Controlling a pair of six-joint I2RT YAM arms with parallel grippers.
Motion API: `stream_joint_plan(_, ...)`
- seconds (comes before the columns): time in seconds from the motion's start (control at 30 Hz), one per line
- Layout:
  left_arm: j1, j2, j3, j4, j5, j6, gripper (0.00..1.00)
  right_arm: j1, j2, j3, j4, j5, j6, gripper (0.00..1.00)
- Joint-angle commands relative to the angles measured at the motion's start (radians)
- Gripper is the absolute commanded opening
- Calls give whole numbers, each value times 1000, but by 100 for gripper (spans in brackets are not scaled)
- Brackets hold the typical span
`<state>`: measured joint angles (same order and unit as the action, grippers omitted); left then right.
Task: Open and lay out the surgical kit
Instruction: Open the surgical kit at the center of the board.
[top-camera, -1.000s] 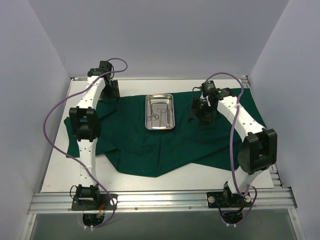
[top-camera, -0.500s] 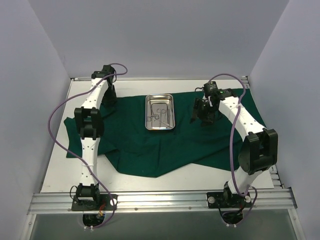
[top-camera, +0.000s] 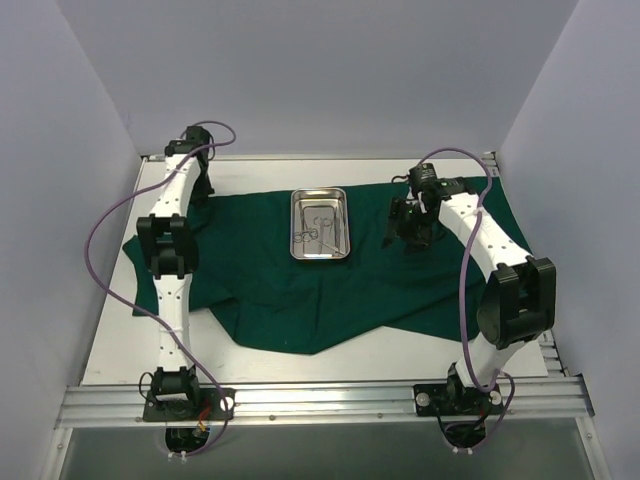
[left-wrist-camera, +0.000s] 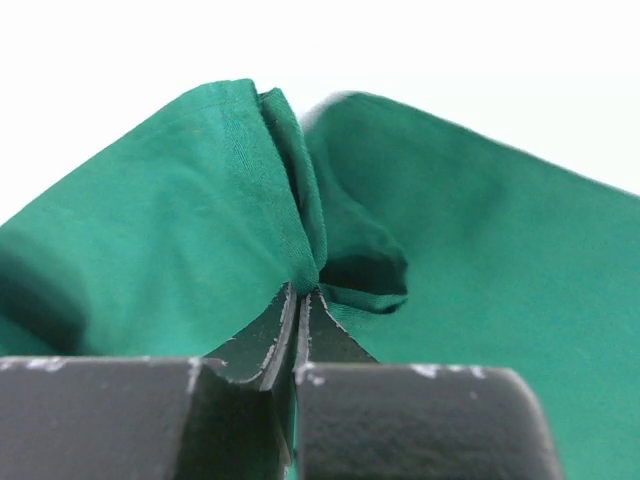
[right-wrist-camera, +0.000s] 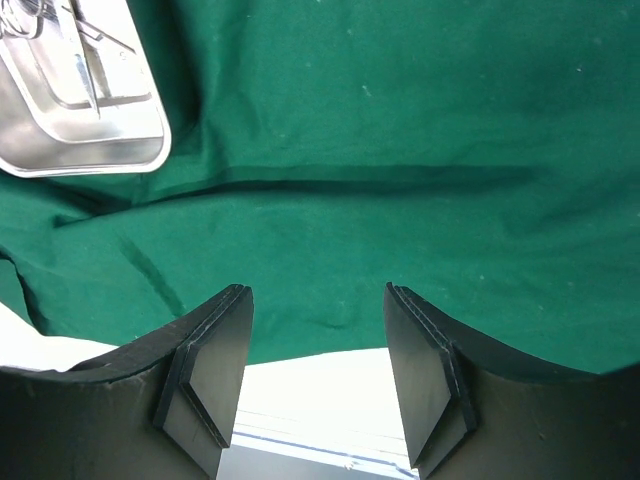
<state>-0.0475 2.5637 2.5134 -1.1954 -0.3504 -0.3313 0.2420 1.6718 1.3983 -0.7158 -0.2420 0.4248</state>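
Dark green drape (top-camera: 270, 290) lies spread over the table (top-camera: 120, 340). On it, toward 12 o'clock, sits the steel tray (top-camera: 294, 225) holding ring-handled instruments (top-camera: 312, 232). Left gripper (left-wrist-camera: 300, 300), at 10 o'clock, is clamped on a drape fold. Right gripper (right-wrist-camera: 318, 330), at 2 o'clock, hangs above the cloth with jaws apart.

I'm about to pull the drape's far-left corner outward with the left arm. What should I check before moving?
1. Left gripper shut on a fold of the green drape: ok.
2. Right gripper open, nothing between its fingers: ok.
3. Steel tray sits on the drape, so a pull could drag it: not ok.
4. Instruments lying inside the tray: ok.
5. How deep the fold sits in the left jaws: cannot tell.
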Motion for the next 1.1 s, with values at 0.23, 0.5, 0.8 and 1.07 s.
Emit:
stream_joint_plan(0.23, 237, -27, 229, 95, -44, 49, 15, -10, -41, -57, -65, 15, -14, 55)
stream_joint_plan(0.5, 235, -98, 168, 72, -90, 15, 66, -9, -29, -56, -53, 1, -12, 55)
stream_joint_plan(0.8, 166, -189, 58, -21, -223, 78, 70, -61, -7, 5, -62, 1, -47, 55)
stream_joint_plan(1.07, 186, -165, 4, -26, -67, 127, 2, -64, 6, 14, -53, -25, -26, 55)
